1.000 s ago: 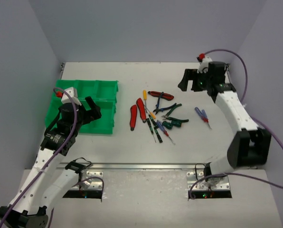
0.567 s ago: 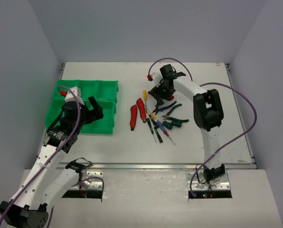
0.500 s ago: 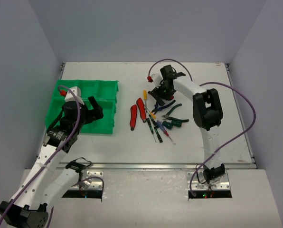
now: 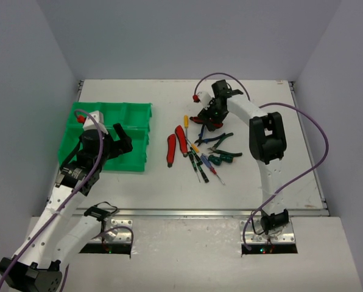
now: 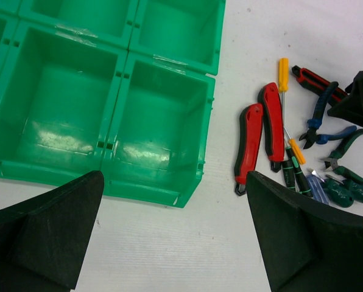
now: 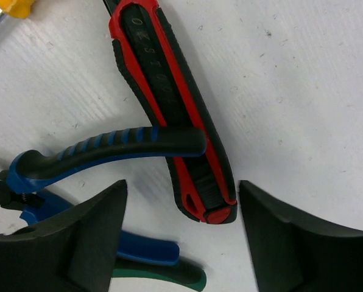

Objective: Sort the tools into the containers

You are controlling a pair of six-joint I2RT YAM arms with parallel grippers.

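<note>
The tools lie in a loose pile at mid-table: three red-handled cutters (image 4: 171, 149), a yellow screwdriver (image 4: 185, 120), blue pliers (image 4: 204, 135), green pliers (image 4: 221, 141) and thin screwdrivers (image 4: 197, 165). My right gripper (image 4: 211, 117) is down at the pile's far end. In the right wrist view it (image 6: 180, 210) is open, its fingers either side of the butt of a red-and-black tool (image 6: 169, 115), with a gap on both sides. A blue-handled pliers arm (image 6: 102, 152) crosses that tool. My left gripper (image 4: 122, 140) hangs open over the near right corner of the green containers (image 4: 108, 111).
In the left wrist view the green compartments (image 5: 123, 58) hold nothing, and the left gripper (image 5: 174, 176) spans bare table beside them. The grey walls close in the left, far and right sides. The right arm's purple cable (image 4: 303, 121) loops over the right of the table.
The right arm swung from the far right over to the tool pile and came down on the red-and-black tool, its jaws narrowing. The left arm barely moved.
</note>
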